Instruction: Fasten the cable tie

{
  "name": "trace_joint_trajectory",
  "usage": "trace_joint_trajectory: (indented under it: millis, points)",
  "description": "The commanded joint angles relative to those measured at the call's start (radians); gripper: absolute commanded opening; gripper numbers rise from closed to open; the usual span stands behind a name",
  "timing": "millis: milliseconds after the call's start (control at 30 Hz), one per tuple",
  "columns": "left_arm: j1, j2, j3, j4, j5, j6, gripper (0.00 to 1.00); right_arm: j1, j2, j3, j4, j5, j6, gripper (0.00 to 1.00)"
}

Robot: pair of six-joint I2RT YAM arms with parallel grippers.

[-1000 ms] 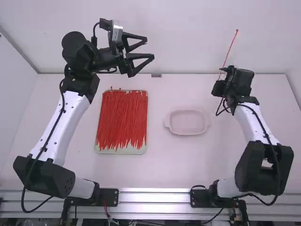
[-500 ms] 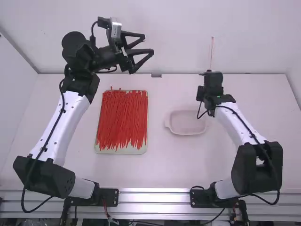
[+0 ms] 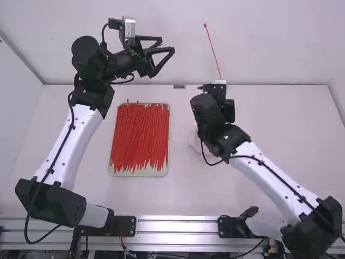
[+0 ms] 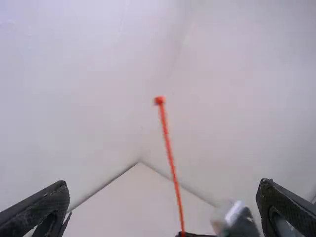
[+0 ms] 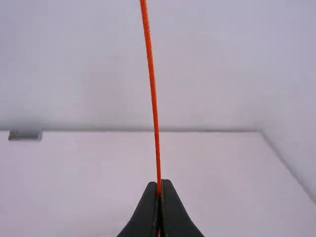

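Cable tie (image 3: 211, 51) pinched in right end effector (image 5: 159, 183) has swung toward gaping left end effector (image 3: 167, 45).

Raised left claw (image 3: 167, 44) gapes wide; right claw (image 5: 159, 185) pinched tight

From my console the left arm (image 3: 81, 129) and right arm (image 3: 269, 172) look built alike: smooth white links, bulky black joints, and thin black cables looping alongside. Small dark holes dot the left arm's long white link. The left gripper (image 3: 167, 44) has black, skeletal triangular fingers and carries a silver camera (image 3: 129, 27). The right gripper (image 5: 159, 183) is black too.
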Motion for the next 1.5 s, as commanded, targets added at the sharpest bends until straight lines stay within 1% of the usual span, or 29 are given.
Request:
trace_joint_trajectory:
  millis: [0,100,267,433,567,633,800,867,967,1000,1067,1100,1133,1200,1267,1367,1467]
  points:
    - [-0.001,-0.004,-0.002,0.017,-0.005,-0.061,0.99,0.060,-0.040,0.025,0.031,0.189,-0.076,0.00]
    - [-0.013,-0.004,-0.002,0.056,-0.005,-0.112,0.99,0.117,-0.050,0.025,0.084,0.251,-0.146,0.00]
    - [-0.038,-0.004,-0.002,0.127,-0.005,-0.183,0.99,0.177,-0.035,0.025,0.178,0.373,-0.240,0.00]
    - [-0.061,-0.004,-0.002,0.172,-0.018,-0.186,0.99,0.201,-0.005,0.025,0.261,0.426,-0.329,0.00]
    - [-0.089,-0.004,-0.002,0.171,-0.071,-0.185,0.99,0.221,0.024,0.025,0.317,0.462,-0.394,0.00]
    - [-0.108,-0.004,-0.002,0.169,-0.116,-0.183,0.99,0.234,0.045,0.025,0.369,0.480,-0.452,0.00]
    - [-0.116,-0.004,-0.002,0.160,-0.176,-0.186,1.00,0.251,0.068,0.025,0.461,0.527,-0.533,0.00]
    - [-0.116,-0.004,-0.002,0.149,-0.200,-0.199,0.98,0.249,0.072,0.025,0.485,0.534,-0.555,0.00]
    - [-0.117,-0.004,-0.002,0.148,-0.217,-0.211,0.90,0.251,0.076,0.025,0.494,0.528,-0.570,0.00]
    - [-0.117,-0.004,-0.002,0.152,-0.217,-0.212,0.85,0.251,0.075,0.025,0.493,0.529,-0.568,0.00]
    - [-0.117,-0.004,-0.002,0.158,-0.218,-0.211,0.69,0.248,0.075,0.025,0.494,0.529,-0.572,0.00]
    - [-0.117,-0.004,-0.002,0.158,-0.227,-0.211,0.63,0.248,0.075,0.025,0.493,0.527,-0.572,0.00]
    - [-0.116,-0.004,-0.002,0.158,-0.239,-0.212,0.51,0.249,0.075,0.025,0.493,0.525,-0.571,0.00]
    - [-0.116,-0.004,-0.002,0.157,-0.254,-0.232,0.37,0.249,0.075,0.025,0.494,0.517,-0.572,0.00]
    - [-0.110,-0.004,-0.002,0.158,-0.259,-0.246,0.28,0.251,0.075,0.025,0.494,0.506,-0.571,0.00]
    - [-0.114,-0.003,-0.002,0.157,-0.264,-0.248,0.26,0.250,0.075,0.025,0.497,0.498,-0.571,0.00]
    - [-0.112,-0.003,-0.002,0.155,-0.266,-0.248,0.20,0.250,0.075,0.025,0.497,0.498,-0.568,0.00]
